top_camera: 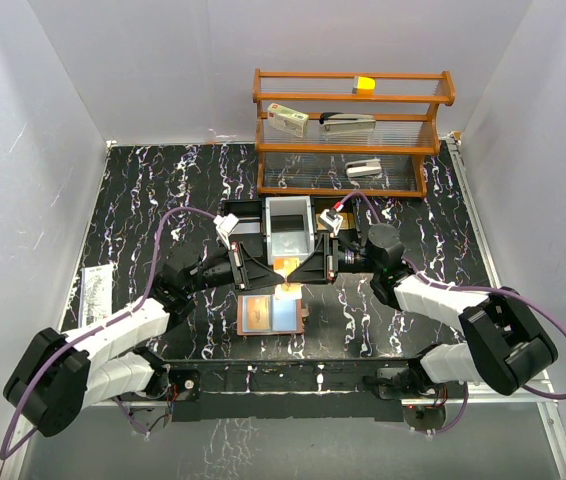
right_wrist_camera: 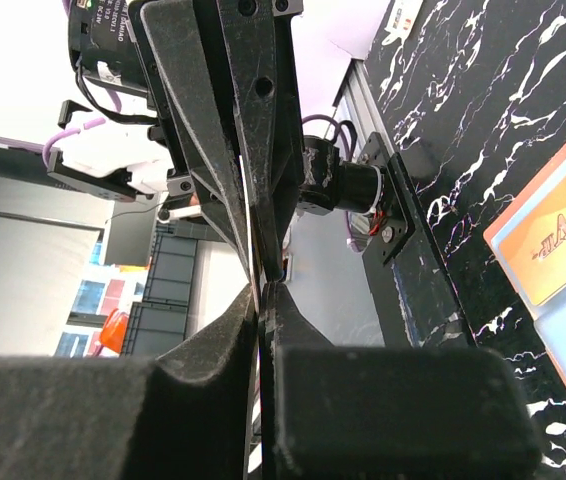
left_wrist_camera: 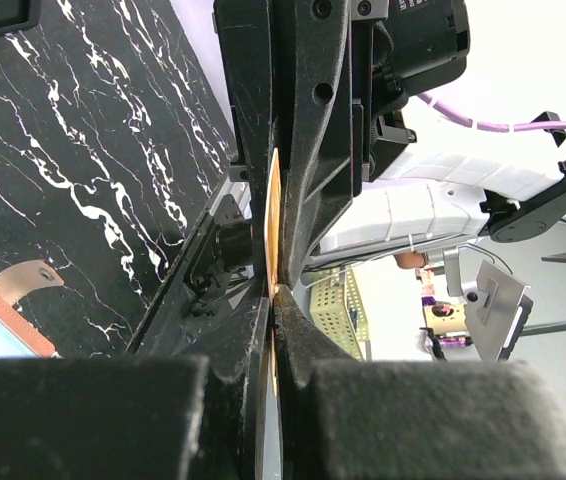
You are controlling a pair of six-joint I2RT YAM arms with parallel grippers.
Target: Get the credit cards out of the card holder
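Left gripper [top_camera: 273, 270]: reaches in from the left to the middle of the table [top_camera: 163, 180], fingers pressed together on one end of an orange card [top_camera: 285, 265]
Right gripper [top_camera: 298, 270]: comes in from the right, tip to tip with the left one, fingers clamped on the opposite end of the same card
Orange card: held off the table between the two grippers; both wrist views show it edge-on, as a thin strip running from one pair of fingers into the other
Card holder [top_camera: 244, 318]: lies open and flat on the table, just in front of the meeting grippers and slightly to their left; neither gripper touches it
Snap tab [left_wrist_camera: 23, 281]: sticks out flat from the holder's edge onto the table
Card in the holder [right_wrist_camera: 563, 250]: orange with a small printed mark, lying in one half
Other half of the holder: shows pale blue; card or lining cannot be told
Black tray [top_camera: 263, 222]: sits just behind the grippers, its middle part looking pale
Wooden shelf [top_camera: 353, 98]: stands at the back of the table with small items on its levels
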